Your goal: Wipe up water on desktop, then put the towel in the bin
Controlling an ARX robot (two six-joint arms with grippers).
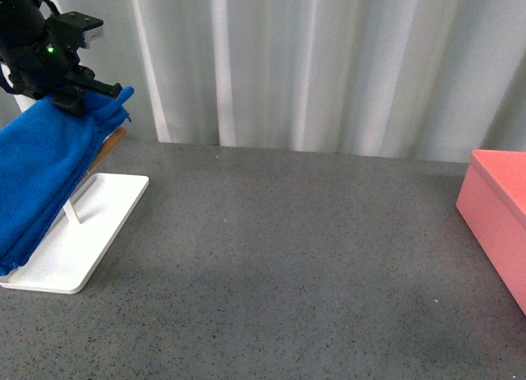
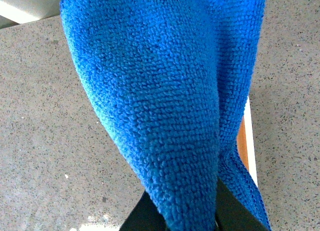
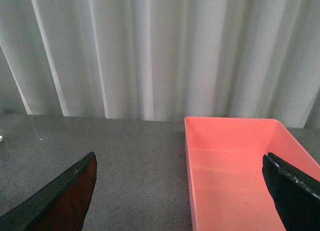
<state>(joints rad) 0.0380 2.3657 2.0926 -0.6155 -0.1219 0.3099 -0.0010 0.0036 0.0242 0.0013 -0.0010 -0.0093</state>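
The dark grey speckled counter (image 1: 288, 257) fills most of the front view, backed by a pale pleated curtain (image 1: 312, 67). At the upper left of the frame, the left tool (image 1: 85, 96) is closed on the top edge of the bright blue towel (image 1: 41, 174). The towel hangs down towards the lower left in long folds, draped over a rack on a flat white tray (image 1: 74, 240). Part of a wooden bar (image 1: 113, 143) shows just beside the cloth. The left wrist view is close on the fuzzy weave, with the cloth pinched between two dark fingers (image 2: 142, 216) and the counter and the tray's edge behind it.

At the far right edge of the front view stands the salmon-pink bin (image 1: 501, 211), cut off by the frame and well apart from the towel. In the right wrist view the right tool (image 3: 180, 196) is open, its jaws spread wide with nothing between them. The bin's smooth inside lies beyond them, on the counter in front of the curtain.
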